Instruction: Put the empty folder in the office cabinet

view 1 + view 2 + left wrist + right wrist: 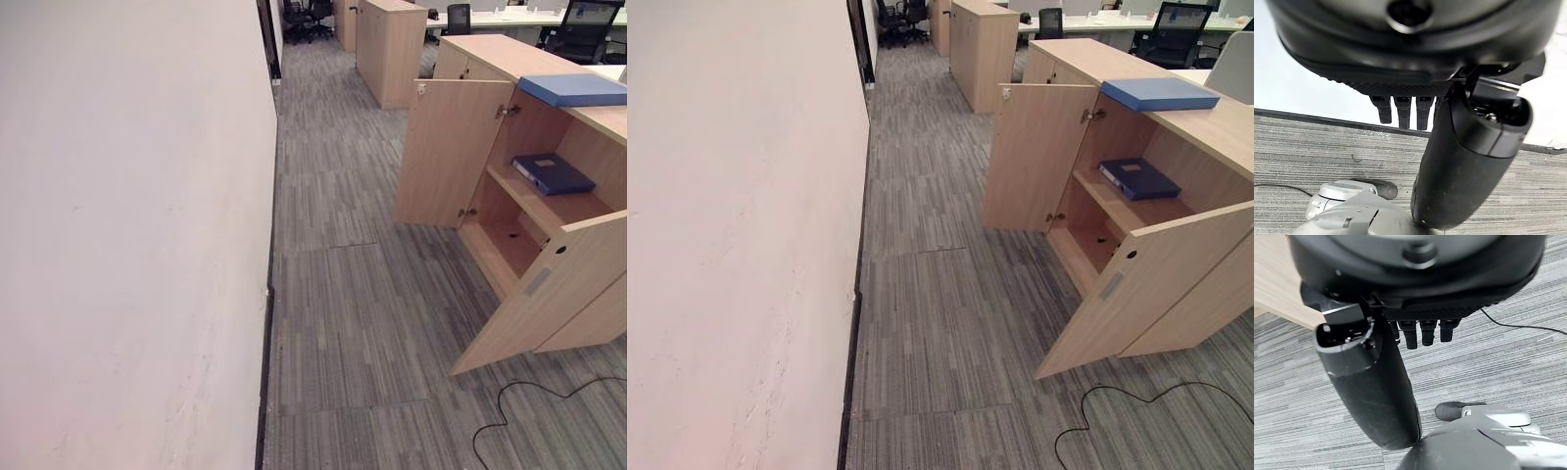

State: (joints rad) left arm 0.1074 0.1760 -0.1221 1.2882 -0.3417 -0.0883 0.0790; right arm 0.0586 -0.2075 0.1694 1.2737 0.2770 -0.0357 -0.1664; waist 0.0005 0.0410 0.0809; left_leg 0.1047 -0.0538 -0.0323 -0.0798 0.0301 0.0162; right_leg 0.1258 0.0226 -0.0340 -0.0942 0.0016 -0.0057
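Both hands hang over grey carpet (343, 323), holding nothing: the left hand (1469, 147) has its fingers (1403, 111) straight and relaxed beside the thumb, near a white wall (127, 235), and the right hand (1371, 387) shows the same loose, straight fingers (1422, 333). Further off, the office cabinet (1176, 284) stands with both doors open. A dark blue folder (1138, 178) lies flat on its upper shelf. Another, lighter blue folder (1161, 93) lies on the cabinet's top.

Plain white wall (127, 235) along the left, grey striped carpet floor (343, 323), second light-wood cabinet (390, 49) farther down the aisle, black office chairs (309, 18) and desks (509, 18) at the far end.
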